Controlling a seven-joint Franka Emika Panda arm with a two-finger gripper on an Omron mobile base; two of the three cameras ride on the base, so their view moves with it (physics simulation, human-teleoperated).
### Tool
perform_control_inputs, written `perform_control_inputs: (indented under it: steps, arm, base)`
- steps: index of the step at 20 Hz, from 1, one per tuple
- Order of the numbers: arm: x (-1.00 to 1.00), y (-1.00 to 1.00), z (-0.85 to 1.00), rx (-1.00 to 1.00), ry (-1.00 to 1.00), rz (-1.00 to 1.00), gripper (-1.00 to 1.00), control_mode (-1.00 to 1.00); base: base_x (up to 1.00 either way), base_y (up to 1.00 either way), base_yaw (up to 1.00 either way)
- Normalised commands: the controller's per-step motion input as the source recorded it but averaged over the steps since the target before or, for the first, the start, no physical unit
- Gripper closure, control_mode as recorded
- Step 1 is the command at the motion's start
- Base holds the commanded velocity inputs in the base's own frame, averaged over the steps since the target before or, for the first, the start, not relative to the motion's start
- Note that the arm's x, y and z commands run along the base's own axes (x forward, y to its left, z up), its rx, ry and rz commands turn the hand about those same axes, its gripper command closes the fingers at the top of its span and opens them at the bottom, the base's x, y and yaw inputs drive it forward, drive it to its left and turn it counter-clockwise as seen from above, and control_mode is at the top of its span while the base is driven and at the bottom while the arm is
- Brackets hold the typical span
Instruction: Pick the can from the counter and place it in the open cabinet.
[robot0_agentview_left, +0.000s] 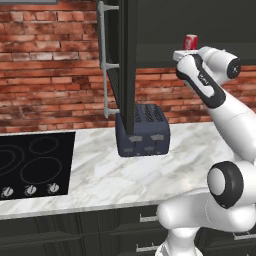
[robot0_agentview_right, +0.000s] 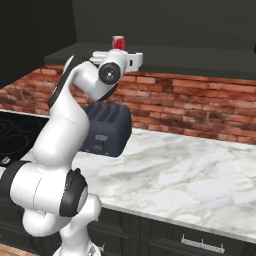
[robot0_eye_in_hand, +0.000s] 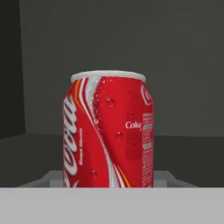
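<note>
The red can (robot0_eye_in_hand: 107, 135) stands upright right before the hand camera, white lettering on its side and its silver rim on top. My gripper (robot0_eye_in_hand: 107, 180) is shut on its lower part; the can's base is hidden. In the left base view the can (robot0_agentview_left: 191, 41) pokes up above the white hand (robot0_agentview_left: 189, 54), raised to the level of the cabinet's dark shelf (robot0_agentview_left: 220, 50). The can (robot0_agentview_right: 118, 42) also shows just above that shelf's edge (robot0_agentview_right: 200, 56). The cabinet door (robot0_agentview_left: 128, 60) with its long grey handle (robot0_agentview_left: 105, 60) hangs open to the left. The counter (robot0_agentview_left: 100, 170) lies far below.
A dark blue toaster (robot0_agentview_left: 143, 131) sits on the marble under the open door, close to my arm. A black cooktop (robot0_agentview_left: 35, 160) with knobs is at the left. A red brick wall (robot0_agentview_right: 200, 105) backs the counter. Dark cabinet walls (robot0_eye_in_hand: 175, 65) surround the can.
</note>
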Motion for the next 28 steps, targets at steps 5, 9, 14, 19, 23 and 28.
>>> perform_control_inputs:
  steps: [5,9,14,19,23,28]
  arm:
    - [0.2,0.0,-0.11,0.0,0.0,0.0,1.0,-1.0]
    - [0.18,0.0,-0.14,0.0,0.0,0.0,1.0,-1.0]
    - [0.13,0.0,-0.22,0.0,0.0,0.0,1.0,-1.0]
    - [0.1,0.0,-0.26,0.0,0.0,0.0,1.0,-1.0]
    - [0.11,0.0,-0.23,0.0,0.0,0.0,1.0,-1.0]
    - [0.12,0.0,-0.23,0.0,0.0,0.0,1.0,-1.0]
  base:
    - [0.0,0.0,0.0]
    - [0.0,0.0,0.0]
    - [0.0,0.0,0.0]
    - [0.0,0.0,0.0]
    - [0.0,0.0,0.0]
    - [0.0,0.0,0.0]
